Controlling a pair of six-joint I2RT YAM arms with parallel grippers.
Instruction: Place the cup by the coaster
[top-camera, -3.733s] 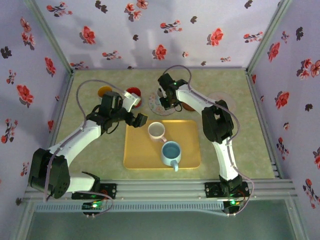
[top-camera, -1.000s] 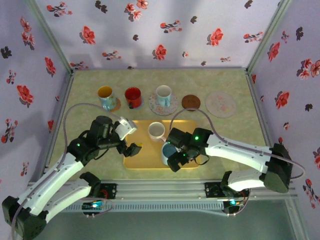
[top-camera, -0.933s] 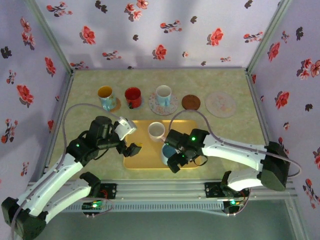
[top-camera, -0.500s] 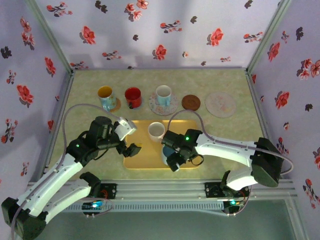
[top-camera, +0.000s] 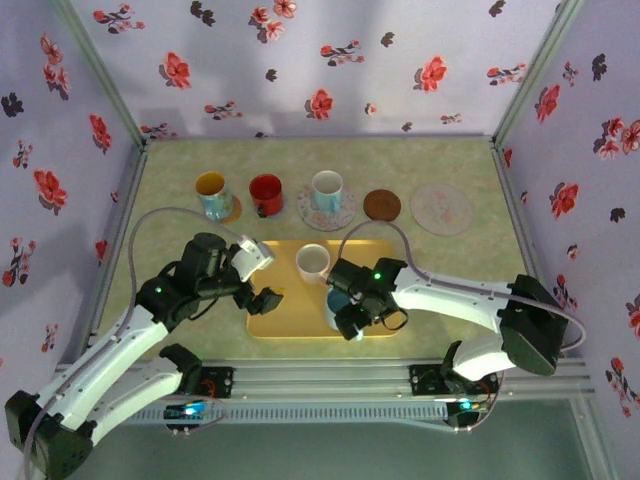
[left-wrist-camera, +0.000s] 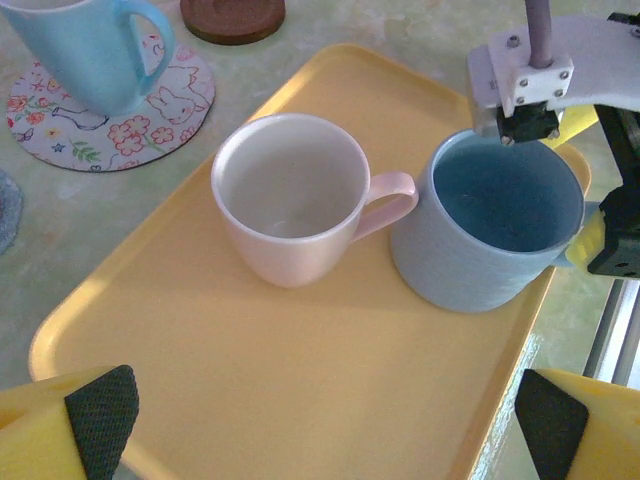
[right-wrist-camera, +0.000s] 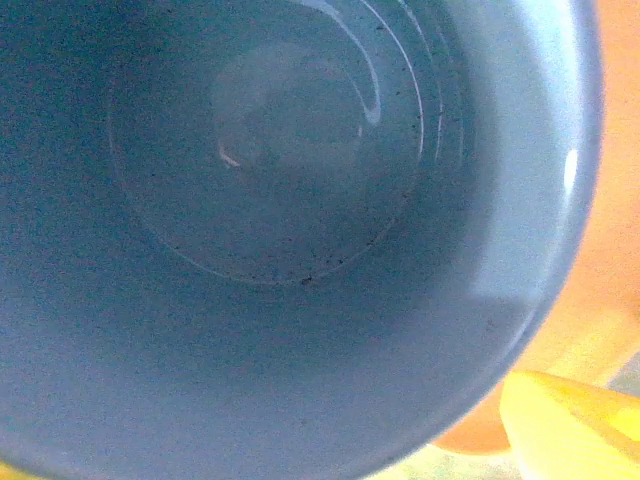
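Note:
A blue cup (top-camera: 336, 300) stands on the yellow tray (top-camera: 290, 318) next to a pink cup (top-camera: 313, 262). My right gripper (top-camera: 350, 322) hovers over the blue cup's near side, open. In the right wrist view the blue cup's (right-wrist-camera: 290, 200) inside looms close, with one yellow finger (right-wrist-camera: 575, 425) outside its rim. The left wrist view has the blue cup (left-wrist-camera: 500, 225), the pink cup (left-wrist-camera: 290, 205) and the right gripper (left-wrist-camera: 590, 180) at the blue cup's far side. My left gripper (top-camera: 263, 300) is open over the tray's left part and holds nothing. A bare brown coaster (top-camera: 381, 205) lies at the back.
Along the back stand a yellow cup (top-camera: 211, 194), a red cup (top-camera: 265, 193) and a light blue cup (top-camera: 327, 190) on a floral coaster (top-camera: 340, 216). A bare round floral coaster (top-camera: 441, 208) lies at the back right. Floral walls close in three sides.
The right arm left the back row and came over to the blue cup on the tray. The left arm drew back toward the near edge.

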